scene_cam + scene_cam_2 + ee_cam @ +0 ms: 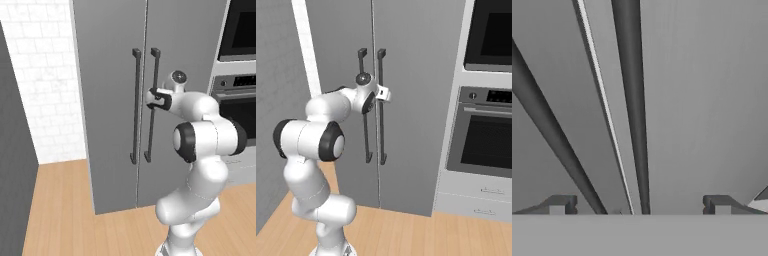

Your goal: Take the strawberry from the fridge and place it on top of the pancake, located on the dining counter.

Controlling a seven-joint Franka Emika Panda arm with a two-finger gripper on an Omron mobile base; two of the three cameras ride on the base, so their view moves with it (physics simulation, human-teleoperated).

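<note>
The fridge [110,125] [416,100] [712,100] is a tall grey cabinet with both doors shut. Two dark vertical bar handles flank the centre seam. My gripper [150,98] [387,94] [639,205] is open at the right door's handle [150,135] [382,135] [634,100], about a third of the way down the bar. In the hand view that bar runs up between the two fingertips, and the left door's handle [547,130] slants off to the side. Nothing is held. The strawberry, the pancake and the dining counter are out of view.
A built-in wall oven [240,100] [486,140] with drawers [481,200] below stands just right of the fridge. A white tiled wall [45,75] and a dark grey wall [15,150] close off the left. Wooden floor [60,210] lies in front.
</note>
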